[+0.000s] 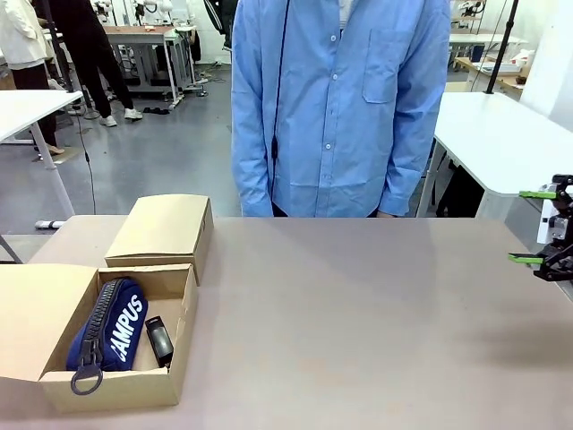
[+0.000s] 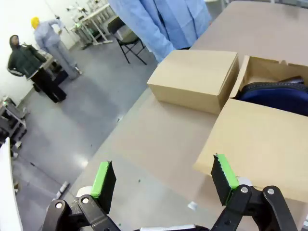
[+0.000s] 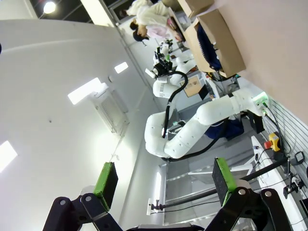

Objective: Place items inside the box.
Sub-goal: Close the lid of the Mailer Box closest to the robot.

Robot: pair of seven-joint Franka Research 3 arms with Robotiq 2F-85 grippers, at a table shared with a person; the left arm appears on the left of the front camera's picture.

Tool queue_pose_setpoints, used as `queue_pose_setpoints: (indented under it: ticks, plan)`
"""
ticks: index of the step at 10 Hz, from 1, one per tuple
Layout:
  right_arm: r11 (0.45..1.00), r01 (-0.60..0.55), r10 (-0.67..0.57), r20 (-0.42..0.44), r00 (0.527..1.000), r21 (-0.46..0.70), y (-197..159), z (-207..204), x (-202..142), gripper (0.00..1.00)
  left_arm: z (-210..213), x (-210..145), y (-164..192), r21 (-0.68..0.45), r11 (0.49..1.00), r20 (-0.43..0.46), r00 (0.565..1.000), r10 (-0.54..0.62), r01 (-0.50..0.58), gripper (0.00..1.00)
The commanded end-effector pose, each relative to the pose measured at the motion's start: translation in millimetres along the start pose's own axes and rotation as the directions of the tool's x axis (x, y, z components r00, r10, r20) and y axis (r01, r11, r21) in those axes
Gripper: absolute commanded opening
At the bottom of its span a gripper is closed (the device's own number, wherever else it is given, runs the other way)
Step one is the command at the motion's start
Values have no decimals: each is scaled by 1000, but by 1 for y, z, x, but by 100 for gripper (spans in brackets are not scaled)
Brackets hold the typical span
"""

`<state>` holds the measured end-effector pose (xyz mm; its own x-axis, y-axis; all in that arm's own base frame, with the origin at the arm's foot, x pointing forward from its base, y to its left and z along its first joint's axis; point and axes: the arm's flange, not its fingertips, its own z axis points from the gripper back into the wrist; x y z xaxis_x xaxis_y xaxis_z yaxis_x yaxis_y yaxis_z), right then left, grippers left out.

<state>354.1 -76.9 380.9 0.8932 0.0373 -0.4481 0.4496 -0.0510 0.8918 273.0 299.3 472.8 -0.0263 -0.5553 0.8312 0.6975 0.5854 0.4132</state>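
From the front, the open box (image 1: 134,381) sits at the desk's (image 1: 358,313) near left corner, flaps back so it can be loaded; the navy pouch (image 1: 112,331) and a black tool (image 1: 159,340) lie inside. The right gripper (image 1: 537,226) waits spread at the right edge. At the left wrist, the left gripper (image 2: 163,180) hangs spread and empty beside a flap. At the right wrist, the right gripper's pads stand apart, holding nothing.

The open cardboard box (image 1: 170,381) holds two items — a navy "CAMPUS" zip pouch (image 1: 112,331) lying lengthwise, a black stapler (image 1: 160,340) just beside it.
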Motion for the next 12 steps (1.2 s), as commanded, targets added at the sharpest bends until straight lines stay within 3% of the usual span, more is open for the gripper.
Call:
queue_pose_setpoints:
  ticks: [1,2,3,6,7,9,12]
  plan:
    - [1000,20,-21,-12,1000,-5,6,0,-1,100,-9,32,-14,-93,994,76,996,-54,61,100]
    - [1000,20,-21,-12,1000,-5,6,0,-1,100,-9,32,-14,-93,994,76,996,-54,61,100]
    - [1000,20,-21,-12,1000,-5,6,0,-1,100,-6,10,-3,-32,999,24,999,-21,21,100]
    - [1000,20,-21,-12,1000,-5,6,0,-1,100,-19,-37,25,-182,968,54,985,-167,174,100]
    - [1000,20,-21,-12,1000,-5,6,0,-1,100,-17,-46,27,-198,967,25,987,-157,159,100]
    - [1000,20,-21,-12,1000,-5,6,0,-1,100,-22,-72,34,-179,978,-192,970,-147,112,100]
    - [1000,20,-21,-12,1000,-5,6,0,-1,100,-60,-92,15,-224,970,-318,934,-163,93,100]
